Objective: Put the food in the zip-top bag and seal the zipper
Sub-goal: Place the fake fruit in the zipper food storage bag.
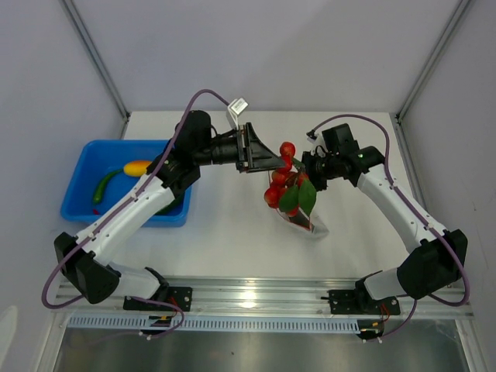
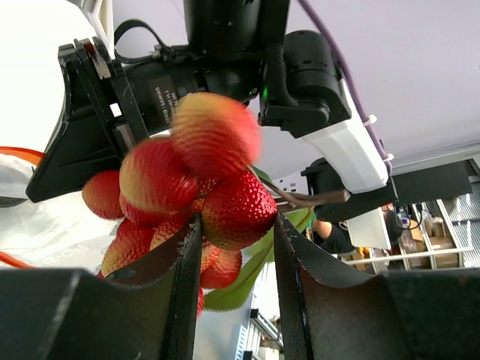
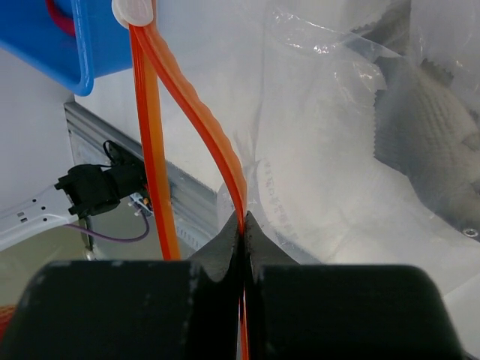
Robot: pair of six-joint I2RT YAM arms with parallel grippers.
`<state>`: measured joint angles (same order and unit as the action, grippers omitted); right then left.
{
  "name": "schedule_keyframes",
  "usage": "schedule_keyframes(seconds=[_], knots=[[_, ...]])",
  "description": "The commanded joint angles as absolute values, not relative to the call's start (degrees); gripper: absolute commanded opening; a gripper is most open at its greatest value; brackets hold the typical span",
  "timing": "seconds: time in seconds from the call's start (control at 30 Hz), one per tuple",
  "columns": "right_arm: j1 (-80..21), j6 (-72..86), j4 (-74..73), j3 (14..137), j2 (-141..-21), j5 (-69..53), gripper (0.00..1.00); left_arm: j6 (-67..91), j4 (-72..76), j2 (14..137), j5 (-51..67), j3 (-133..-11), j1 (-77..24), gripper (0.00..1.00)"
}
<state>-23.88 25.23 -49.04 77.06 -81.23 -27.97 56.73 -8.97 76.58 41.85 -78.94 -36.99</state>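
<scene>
From above, we see the left gripper [image 1: 277, 161] at centre grasping the berries [image 1: 285, 186], directly above the bag [image 1: 308, 225] in the frame. A mango [image 1: 137, 167] and a pepper [image 1: 103, 187] lie in the tray [image 1: 77, 211] at left.

In the left wrist view, its fingers [image 2: 180, 285] clamp the berries at centre.

In the right wrist view, the right gripper [image 3: 244, 223] pinches the zipper [image 3: 155, 150] at lower centre.

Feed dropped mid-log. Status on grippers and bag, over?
Left gripper clamped on red berry cluster with green leaves, at mouth of clear plastic bag. Right gripper pinching its orange zipper strip. Yellow mango, green pepper in blue tray.
</scene>
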Motion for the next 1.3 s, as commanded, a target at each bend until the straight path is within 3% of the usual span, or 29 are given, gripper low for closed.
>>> schedule_keyframes(seconds=[0.0, 0.37, 0.63, 1.27], knots=[[-23.7, 27.1, -47.5, 78.0, -80.2, -31.0, 0.00, 57.1, -5.1, 76.5, 43.4, -80.5, -38.1, 0.01], [-23.6, 29.1, -46.8, 78.7, -79.5, -32.3, 0.00, 62.9, 3.1, 76.7, 45.2, -75.1, -38.1, 0.01], [-23.3, 29.5, -47.9, 80.8, -78.5, -28.8, 0.00, 57.6, -22.6, 77.3, 39.7, -79.8, -38.1, 0.01], [-24.1, 34.0, -46.1, 82.4, -78.9, -29.6, 0.00, 46.7, -45.7, 82.2, 31.2, -84.8, -38.1, 0.01]])
